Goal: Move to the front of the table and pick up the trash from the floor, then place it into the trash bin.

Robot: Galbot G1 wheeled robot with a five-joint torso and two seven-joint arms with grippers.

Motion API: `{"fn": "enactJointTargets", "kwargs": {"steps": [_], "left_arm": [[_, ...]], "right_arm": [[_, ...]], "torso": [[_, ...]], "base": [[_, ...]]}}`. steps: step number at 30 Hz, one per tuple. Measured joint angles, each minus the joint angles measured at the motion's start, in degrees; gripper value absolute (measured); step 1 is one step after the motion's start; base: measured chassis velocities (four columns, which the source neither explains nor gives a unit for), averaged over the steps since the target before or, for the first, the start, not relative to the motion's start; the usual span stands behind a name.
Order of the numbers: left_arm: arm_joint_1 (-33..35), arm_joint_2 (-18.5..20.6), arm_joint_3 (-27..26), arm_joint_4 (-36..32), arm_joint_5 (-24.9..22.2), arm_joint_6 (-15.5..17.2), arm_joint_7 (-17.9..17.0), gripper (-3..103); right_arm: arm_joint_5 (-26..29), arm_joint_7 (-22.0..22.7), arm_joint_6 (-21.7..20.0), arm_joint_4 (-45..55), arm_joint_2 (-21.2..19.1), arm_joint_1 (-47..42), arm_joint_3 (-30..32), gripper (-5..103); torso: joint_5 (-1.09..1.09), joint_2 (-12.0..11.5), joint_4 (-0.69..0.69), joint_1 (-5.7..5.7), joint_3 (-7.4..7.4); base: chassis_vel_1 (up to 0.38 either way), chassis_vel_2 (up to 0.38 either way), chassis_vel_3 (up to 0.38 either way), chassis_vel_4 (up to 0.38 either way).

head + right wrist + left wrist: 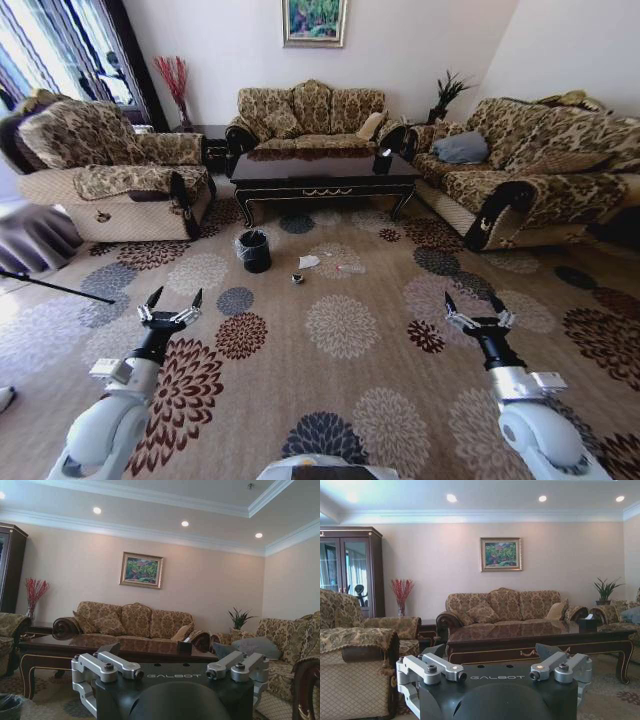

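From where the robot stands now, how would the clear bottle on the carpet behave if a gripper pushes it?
The bottle lies on its side on the carpet, so it would probably roll. It looks clear and likely empty, so probably light, and thin walls might dent when squeezed.

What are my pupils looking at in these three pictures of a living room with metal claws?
A two-armed wheeled robot. The head view looks down from its head: left tool and right tool are open and hold nothing. The other two pictures come from cameras on each wrist, looking past that arm's own tool toward the coffee table. On the flowered carpet before the table stand a black trash bin, a crumpled white paper, a clear bottle and a small round item.
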Motion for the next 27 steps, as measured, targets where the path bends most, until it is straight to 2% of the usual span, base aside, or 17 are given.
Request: {"fn": "enactJointTargets", "kwargs": {"steps": [27], "left_arm": [[1.56, -0.45, -0.27, -0.94, 0.49, 0.06, -0.25, 100]], "right_arm": [[0.20, 0.08, 0.28, 0.82, -0.15, -0.49, 0.21, 100]], "torso": [[0.00, -6.95, 0.00, -2.90, -4.05]], "base": [[0.000, 0.000, 0.000, 0.000]]}}
